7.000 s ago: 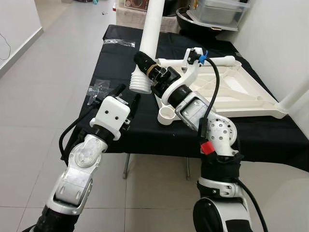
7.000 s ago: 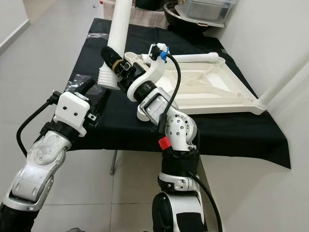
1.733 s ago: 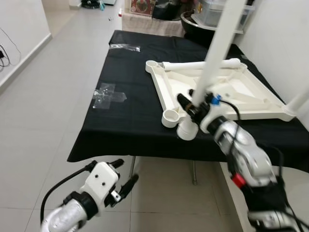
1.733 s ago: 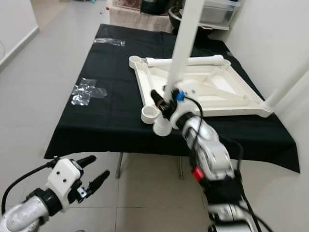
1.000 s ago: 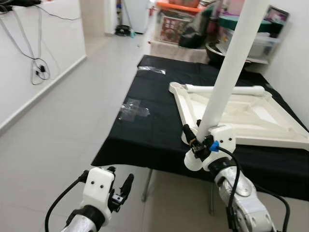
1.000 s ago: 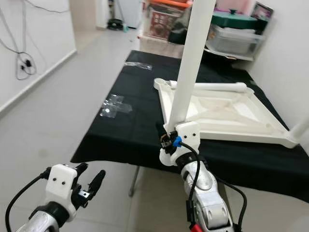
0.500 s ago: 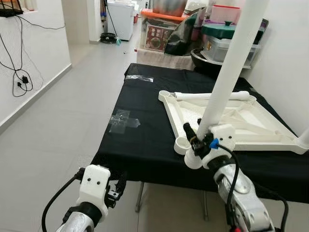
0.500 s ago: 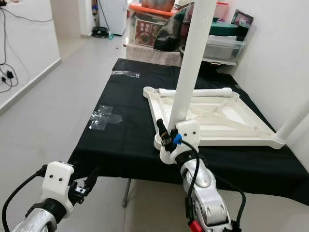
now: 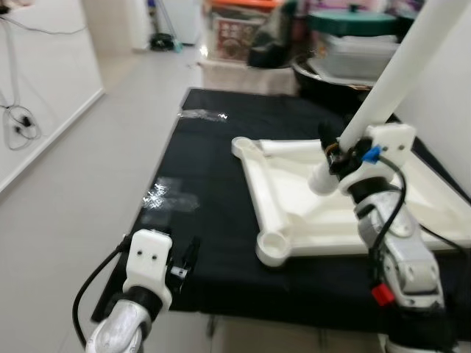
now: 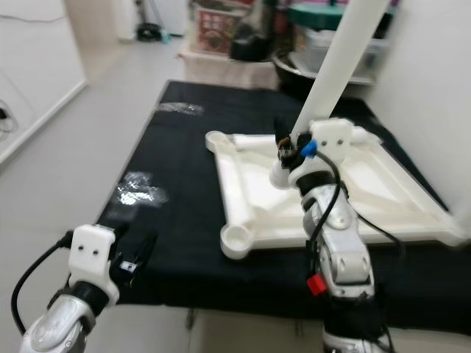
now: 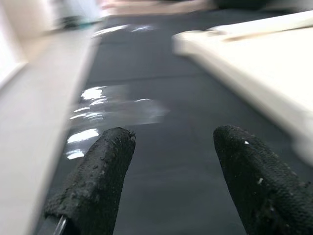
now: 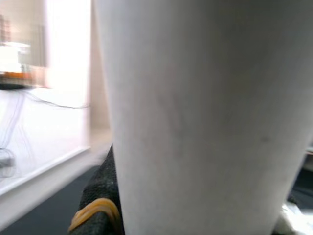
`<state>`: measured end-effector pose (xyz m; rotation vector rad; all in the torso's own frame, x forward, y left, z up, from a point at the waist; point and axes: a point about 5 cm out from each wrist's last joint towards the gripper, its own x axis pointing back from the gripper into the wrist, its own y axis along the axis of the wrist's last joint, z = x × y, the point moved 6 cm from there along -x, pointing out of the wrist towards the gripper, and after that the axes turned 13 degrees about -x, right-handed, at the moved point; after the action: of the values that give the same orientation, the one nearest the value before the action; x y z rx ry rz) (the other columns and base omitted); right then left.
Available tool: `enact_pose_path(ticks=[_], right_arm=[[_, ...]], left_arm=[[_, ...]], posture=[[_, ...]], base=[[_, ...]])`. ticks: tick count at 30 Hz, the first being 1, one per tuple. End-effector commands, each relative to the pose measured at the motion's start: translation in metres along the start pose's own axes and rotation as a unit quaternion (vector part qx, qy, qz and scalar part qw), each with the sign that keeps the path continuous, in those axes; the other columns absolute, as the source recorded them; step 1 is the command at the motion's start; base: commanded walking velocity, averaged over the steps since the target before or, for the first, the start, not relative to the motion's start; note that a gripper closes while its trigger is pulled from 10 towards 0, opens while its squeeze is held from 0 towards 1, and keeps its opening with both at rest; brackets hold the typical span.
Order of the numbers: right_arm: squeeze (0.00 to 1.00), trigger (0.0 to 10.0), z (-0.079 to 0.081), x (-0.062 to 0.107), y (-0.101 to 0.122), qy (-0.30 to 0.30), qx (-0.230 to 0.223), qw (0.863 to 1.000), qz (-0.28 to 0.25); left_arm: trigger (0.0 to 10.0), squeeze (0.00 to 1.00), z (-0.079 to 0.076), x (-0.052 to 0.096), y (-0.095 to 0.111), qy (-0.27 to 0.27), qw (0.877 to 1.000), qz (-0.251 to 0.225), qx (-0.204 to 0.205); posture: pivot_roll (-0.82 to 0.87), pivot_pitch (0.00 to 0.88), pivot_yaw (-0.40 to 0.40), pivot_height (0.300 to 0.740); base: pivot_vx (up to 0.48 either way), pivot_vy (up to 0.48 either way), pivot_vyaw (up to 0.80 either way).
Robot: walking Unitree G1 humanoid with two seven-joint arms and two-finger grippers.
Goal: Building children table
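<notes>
The white children's table top (image 9: 316, 213) lies upside down on a table draped in black cloth (image 9: 213, 169). Its near-left corner socket (image 9: 274, 247) stands open and empty. My right gripper (image 9: 335, 154) is shut on a long white table leg (image 9: 390, 81), which tilts up to the right, its lower end (image 9: 321, 181) hovering over the table top's inside. In the right wrist view the leg (image 12: 195, 107) sits against a black finger (image 12: 98, 215) with a yellow band. My left gripper (image 11: 178, 161) is open and empty, low at the cloth's front left edge (image 9: 184, 261).
Two patches of clear tape lie on the cloth, one near the left gripper (image 9: 171, 198), one at the far end (image 9: 202, 115). Storage boxes and a dark bowl (image 9: 346, 51) crowd the space behind the table. A white wall runs on the right; open tiled floor (image 9: 66, 184) lies left.
The camera has moved closer. My right gripper has carried the leg's lower end up and back from beside the near corner socket to over the table top. My left gripper came down to the cloth edge.
</notes>
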<state>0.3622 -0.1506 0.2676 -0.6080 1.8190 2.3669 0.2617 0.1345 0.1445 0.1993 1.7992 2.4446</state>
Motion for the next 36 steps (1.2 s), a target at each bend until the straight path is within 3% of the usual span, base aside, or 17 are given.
enact_pose_path(ticks=[1, 9, 11, 12, 14, 20, 32, 36], right_arm=[[0.00, 10.0, -0.018, 0.002, 0.001, -0.027, -0.005, 1.000, 0.004], [0.00, 10.0, -0.008, 0.005, -0.018, 0.016, -0.030, 0.998, 0.047], [0.00, 10.0, 0.008, 0.013, -0.034, 0.070, -0.052, 0.993, 0.085], [0.00, 10.0, 0.008, 0.013, -0.034, 0.070, -0.052, 0.993, 0.085], [0.00, 10.0, 0.018, 0.019, -0.047, 0.111, -0.057, 0.986, 0.113], [0.00, 10.0, 0.014, 0.012, -0.046, 0.107, -0.047, 0.987, 0.108], [0.00, 10.0, 0.008, 0.006, -0.045, 0.098, -0.023, 0.989, 0.105], [0.00, 10.0, 0.008, 0.006, -0.046, 0.095, -0.029, 0.989, 0.108]], left_arm=[[10.0, 0.00, -0.005, 0.000, 0.003, -0.008, 1.000, -0.002, 0.002], [10.0, 0.00, -0.007, -0.001, 0.010, -0.011, 1.000, -0.010, 0.005], [10.0, 0.00, -0.014, 0.003, 0.006, -0.028, 1.000, -0.003, 0.008], [10.0, 0.00, -0.014, 0.003, 0.006, -0.028, 1.000, -0.003, 0.008], [10.0, 0.00, -0.030, 0.011, 0.001, -0.069, 0.997, 0.002, 0.018], [10.0, 0.00, -0.040, 0.019, -0.002, -0.085, 0.996, 0.007, 0.013], [10.0, 0.00, -0.033, 0.017, -0.004, -0.060, 0.998, 0.014, -0.012], [10.0, 0.00, -0.033, 0.016, -0.005, -0.056, 0.998, 0.019, 0.004]], posture=[[0.10, 0.048, -0.130, 0.740], [0.10, 0.051, -0.133, 0.740], [0.11, 0.052, -0.134, 0.740], [0.11, 0.052, -0.134, 0.740], [0.11, 0.053, -0.138, 0.740], [0.11, 0.059, -0.144, 0.740], [0.11, 0.062, -0.144, 0.740], [0.11, 0.066, -0.144, 0.740]], base=[[0.000, 0.000, 0.00], [0.000, 0.000, 0.00], [0.000, 0.000, 0.00], [0.000, 0.000, 0.00], [0.000, 0.000, 0.00], [0.000, 0.000, 0.19], [0.000, 0.000, 0.69], [0.000, 0.000, 0.38]])
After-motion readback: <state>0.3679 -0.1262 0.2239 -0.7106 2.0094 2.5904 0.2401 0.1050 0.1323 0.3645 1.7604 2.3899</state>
